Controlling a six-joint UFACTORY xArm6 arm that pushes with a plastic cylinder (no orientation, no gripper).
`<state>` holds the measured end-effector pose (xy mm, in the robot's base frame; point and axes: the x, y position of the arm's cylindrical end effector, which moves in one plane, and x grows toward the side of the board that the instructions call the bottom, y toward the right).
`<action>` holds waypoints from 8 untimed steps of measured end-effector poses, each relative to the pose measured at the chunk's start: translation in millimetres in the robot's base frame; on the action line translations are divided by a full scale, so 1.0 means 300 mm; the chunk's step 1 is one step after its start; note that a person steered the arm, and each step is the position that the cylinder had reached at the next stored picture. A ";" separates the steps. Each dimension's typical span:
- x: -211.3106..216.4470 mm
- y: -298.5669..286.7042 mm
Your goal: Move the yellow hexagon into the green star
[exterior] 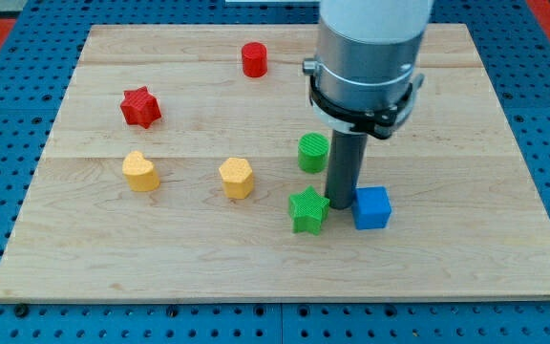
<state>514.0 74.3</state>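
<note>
The yellow hexagon (237, 177) sits near the board's middle. The green star (307, 209) lies to its right, a little lower, with a gap between them. My tip (339, 206) rests on the board between the green star and the blue cube (371, 207), close to both. The rod rises from there to the arm's grey body at the view's top.
A green cylinder (313, 152) stands just above the star, left of the rod. A yellow heart (140, 171) lies at the left, a red star (140, 106) above it, and a red cylinder (254, 59) near the top edge. The wooden board (485, 268) sits on a blue pegboard.
</note>
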 end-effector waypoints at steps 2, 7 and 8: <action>0.008 0.196; -0.042 -0.328; 0.044 -0.304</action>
<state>527.2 -16.9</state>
